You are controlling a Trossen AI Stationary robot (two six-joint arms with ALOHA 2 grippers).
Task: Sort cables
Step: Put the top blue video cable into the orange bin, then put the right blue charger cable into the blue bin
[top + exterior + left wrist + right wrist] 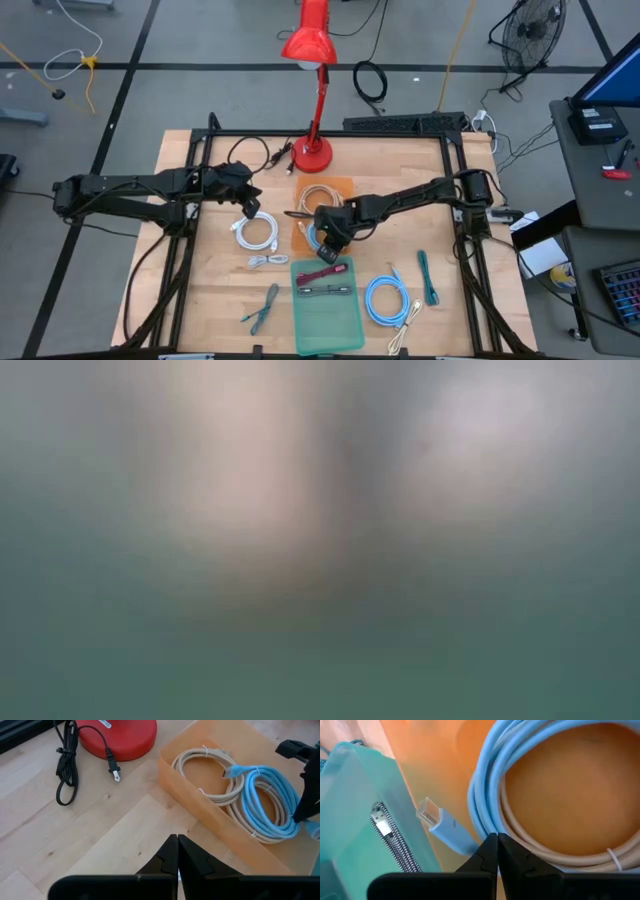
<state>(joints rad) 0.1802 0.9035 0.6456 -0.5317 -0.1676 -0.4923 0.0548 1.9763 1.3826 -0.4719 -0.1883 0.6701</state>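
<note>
High view: right gripper (329, 240), fingers closed, pinches light-blue cable coil (318, 236) over orange tray (345, 186); left gripper (250, 207) closed, empty.

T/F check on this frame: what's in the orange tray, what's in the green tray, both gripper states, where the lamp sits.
1. The orange tray holds a beige coil and a light-blue coil. True.
2. The left gripper is open. False: it is shut, over bare table.
3. The right gripper is shut, at the light-blue coil. True.
4. The green tray is empty. False: cables lie in it.
5. The red lamp stands at the table's near edge. False: far edge.
</note>
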